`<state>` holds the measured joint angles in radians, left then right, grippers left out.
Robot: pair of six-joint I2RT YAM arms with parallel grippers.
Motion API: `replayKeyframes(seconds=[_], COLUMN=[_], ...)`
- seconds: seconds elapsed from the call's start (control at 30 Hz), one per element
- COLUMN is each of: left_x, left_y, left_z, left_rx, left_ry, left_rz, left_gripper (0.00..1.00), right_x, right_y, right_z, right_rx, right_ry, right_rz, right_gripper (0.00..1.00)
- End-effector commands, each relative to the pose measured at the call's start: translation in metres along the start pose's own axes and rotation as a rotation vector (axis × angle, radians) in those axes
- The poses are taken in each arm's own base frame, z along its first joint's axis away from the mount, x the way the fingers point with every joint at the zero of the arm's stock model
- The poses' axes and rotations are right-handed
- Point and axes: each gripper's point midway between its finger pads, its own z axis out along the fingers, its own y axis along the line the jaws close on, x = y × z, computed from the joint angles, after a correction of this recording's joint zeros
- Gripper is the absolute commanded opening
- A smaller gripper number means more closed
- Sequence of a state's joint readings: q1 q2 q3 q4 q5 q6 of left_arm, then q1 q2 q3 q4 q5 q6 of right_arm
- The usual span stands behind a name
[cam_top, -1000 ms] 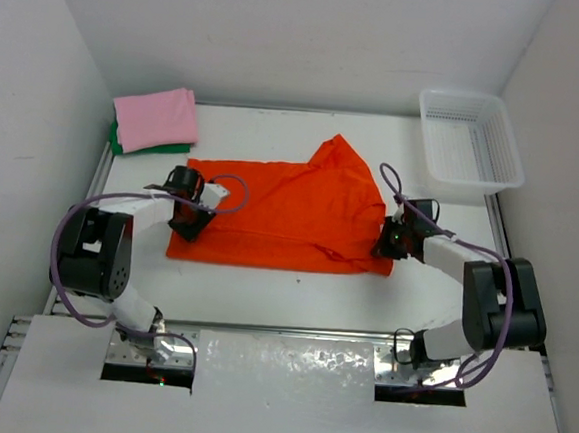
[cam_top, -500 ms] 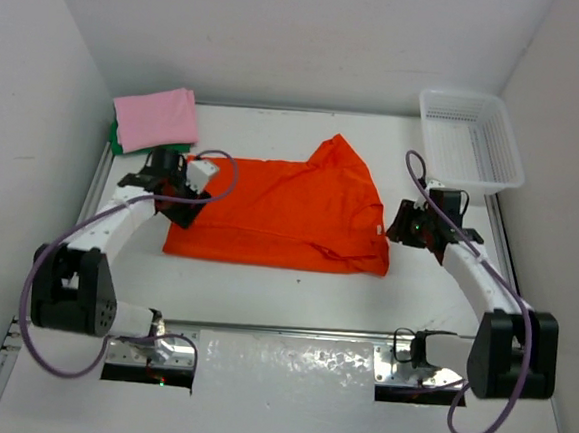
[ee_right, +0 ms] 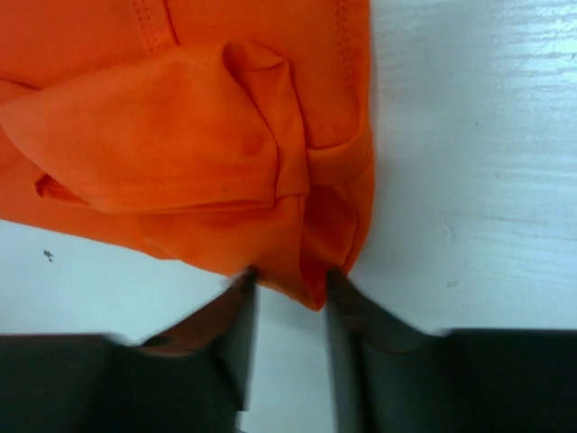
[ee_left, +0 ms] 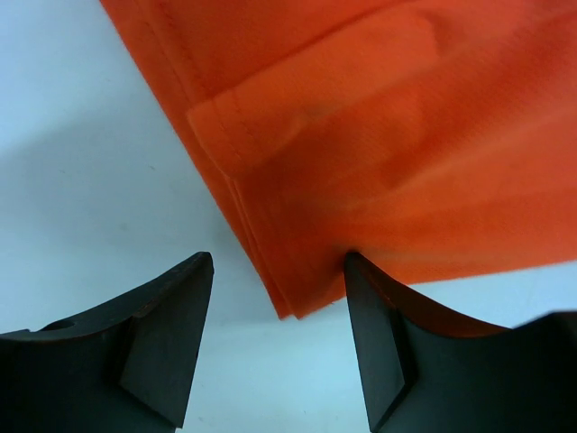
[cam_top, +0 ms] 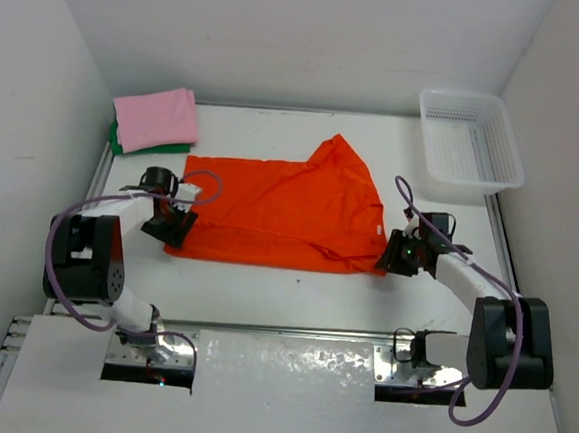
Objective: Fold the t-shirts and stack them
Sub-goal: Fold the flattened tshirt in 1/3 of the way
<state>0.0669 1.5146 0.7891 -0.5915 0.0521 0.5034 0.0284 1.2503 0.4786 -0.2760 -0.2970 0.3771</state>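
White table (cam_top: 264, 285), with white walls (cam_top: 284, 36) on three sides. All three t-shirts lie on the table.

1. Orange t-shirt (cam_top: 280, 211): centre of the overhead frame. The cloth is plain and vivid. It lies flat as a broad band, with a hump of cloth rising at its upper right. Stitched hems show in both wrist views. At the lower right corner a sleeve is folded over and bunched. A small white tag (cam_top: 379, 231) sits near the right edge, and any writing on it is too small to read.
2. Pink t-shirt (cam_top: 157, 116): upper left of the frame, folded into a rectangle.
3. Green t-shirt (cam_top: 154, 149): directly under the pink one. Only a strip along its lower and left edges shows.

A white lattice basket (cam_top: 470, 178) stands at the upper right, well apart from the shirts.

My left gripper (ee_left: 275, 271) is at the orange t-shirt's lower left corner. Its jaws are spread, one to each side of that corner, not pinching it.

My right gripper (ee_right: 287, 284) is at the lower right corner. Its jaws stand parted by a narrower gap, with the tip of the corner between them.
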Motion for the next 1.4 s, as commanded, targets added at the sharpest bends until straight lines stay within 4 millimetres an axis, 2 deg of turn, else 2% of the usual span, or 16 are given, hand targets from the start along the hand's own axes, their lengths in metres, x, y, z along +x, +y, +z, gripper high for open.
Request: replayKeyframes(seconds=[0.0, 0.13, 0.2, 0.4, 0.6, 0.7, 0.77, 0.87, 1.03, 1.07, 1.13, 1.17, 1.23, 1.27, 1.33, 1.37], left_x=[-0.015, 0.000, 0.006, 0.021, 0.023, 0.024, 0.022, 0.014, -0.011, -0.023, -0.036, -0.056, -0.078, -0.099, -0.126, -0.130], left_y=[0.013, 0.015, 0.015, 0.022, 0.021, 0.013, 0.010, 0.005, 0.012, 0.016, 0.024, 0.032, 0.037, 0.039, 0.031, 0.031], left_z=[0.008, 0.018, 0.022, 0.030, 0.028, 0.027, 0.023, 0.008, -0.028, -0.042, -0.059, -0.080, -0.103, -0.127, -0.149, -0.152], left_rx=[-0.061, -0.083, -0.095, -0.146, -0.141, -0.095, -0.077, -0.041, -0.044, -0.056, -0.085, -0.112, -0.126, -0.129, -0.082, -0.082], left_ry=[-0.048, -0.001, 0.015, 0.067, 0.065, 0.069, 0.064, 0.046, -0.017, -0.040, -0.068, -0.123, -0.196, -0.268, -0.367, -0.377], left_rz=[-0.025, -0.026, -0.025, -0.015, -0.008, 0.004, 0.007, 0.020, 0.040, 0.041, 0.044, 0.045, 0.049, 0.057, 0.101, 0.100], left_gripper=[0.58, 0.57, 0.57, 0.56, 0.56, 0.56, 0.56, 0.57, 0.61, 0.61, 0.61, 0.61, 0.61, 0.61, 0.60, 0.60], right_x=[-0.017, -0.012, -0.017, -0.042, -0.011, -0.007, -0.012, -0.021, -0.022, -0.021, -0.034, -0.037, -0.055, -0.058, -0.066, -0.066], right_y=[0.008, 0.004, 0.002, -0.007, -0.021, -0.020, -0.020, -0.019, -0.010, -0.010, -0.011, -0.011, -0.007, -0.005, -0.002, -0.002], right_z=[0.005, 0.013, 0.012, 0.001, 0.014, 0.016, 0.014, 0.005, -0.006, -0.009, -0.019, -0.024, -0.036, -0.039, -0.043, -0.043], right_rx=[-0.040, -0.032, -0.016, 0.073, 0.114, 0.107, 0.111, 0.118, 0.088, 0.096, 0.124, 0.136, 0.138, 0.138, 0.135, 0.134], right_ry=[-0.053, -0.030, -0.041, -0.072, 0.087, 0.111, 0.105, 0.087, 0.083, 0.083, 0.037, 0.036, -0.017, -0.023, -0.035, -0.032], right_rz=[-0.012, 0.010, 0.015, 0.002, 0.036, 0.041, 0.026, -0.011, -0.025, -0.025, -0.044, -0.043, -0.057, -0.061, -0.067, -0.065], right_gripper=[0.29, 0.10, 0.00, 0.00, 0.00, 0.15, 0.32, 0.46, 0.46, 0.46, 0.47, 0.46, 0.46, 0.45, 0.44, 0.45])
